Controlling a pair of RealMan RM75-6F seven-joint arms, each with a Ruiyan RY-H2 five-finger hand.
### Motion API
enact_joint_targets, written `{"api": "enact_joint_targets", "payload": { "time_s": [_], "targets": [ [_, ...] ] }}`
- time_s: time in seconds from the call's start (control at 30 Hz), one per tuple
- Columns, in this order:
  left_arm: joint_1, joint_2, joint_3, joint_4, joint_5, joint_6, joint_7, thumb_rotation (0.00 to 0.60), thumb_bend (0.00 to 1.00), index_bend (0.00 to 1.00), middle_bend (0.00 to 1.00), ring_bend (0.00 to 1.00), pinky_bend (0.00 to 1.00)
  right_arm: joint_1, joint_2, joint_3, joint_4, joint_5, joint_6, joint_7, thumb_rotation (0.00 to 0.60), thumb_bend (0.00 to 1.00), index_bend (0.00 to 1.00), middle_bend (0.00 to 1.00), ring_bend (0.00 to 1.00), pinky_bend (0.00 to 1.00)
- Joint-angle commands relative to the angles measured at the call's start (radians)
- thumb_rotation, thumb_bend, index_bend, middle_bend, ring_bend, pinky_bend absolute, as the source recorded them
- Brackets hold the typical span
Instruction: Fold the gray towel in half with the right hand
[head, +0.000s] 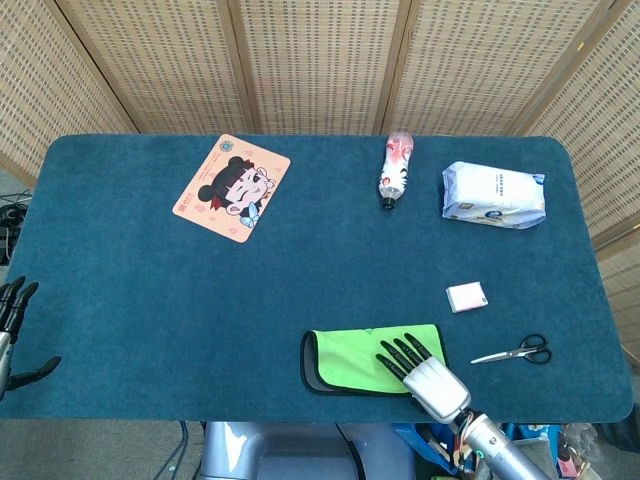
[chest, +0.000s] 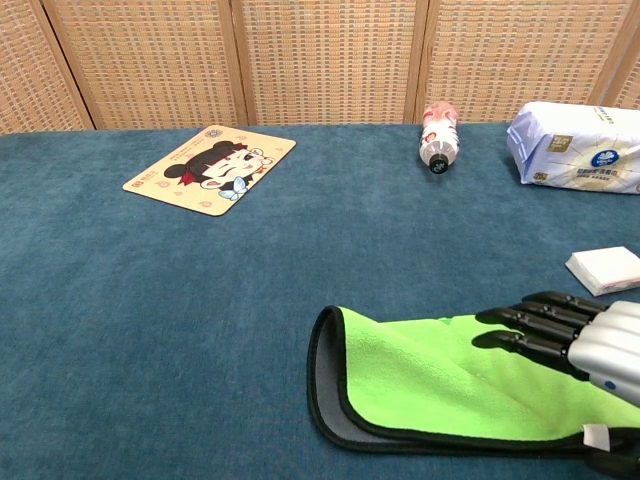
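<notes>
Towel: the gray towel (head: 355, 359) lay folded near the table's (head: 150, 300) front edge at about 5 o'clock, green side up, gray rim showing along its left and front borders.
Edges: its fold curved at the left; the front border sat just inside the table edge.
Open room: bare blue cloth stretched left toward 7 o'clock and back toward 12.
Neighbours: white pad (head: 467, 297) at 2 o'clock of the towel, scissors (head: 514, 352) at 3 o'clock (both apart from it).
Right hand: the right hand (head: 418, 366) lay flat over the towel's right end, fingers (chest: 535, 318) spread and straight, gripping nothing.
Left hand: the left hand (head: 12, 322) hung off the table's left edge at 8 o'clock, fingers apart, empty.
</notes>
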Motion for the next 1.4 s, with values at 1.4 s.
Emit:
{"api": "enact_joint_targets", "payload": {
  "time_s": [1.4],
  "targets": [
    [-0.008, -0.006, -0.013, 0.010, -0.034, -0.022, 0.006, 0.600, 0.17, 0.00, 0.00, 0.00, 0.00, 0.112, -0.254, 0.177, -0.022, 0.183, -0.209, -0.178, 0.600, 0.30, 0.41, 0.00, 0.00, 0.00]
  ]
}}
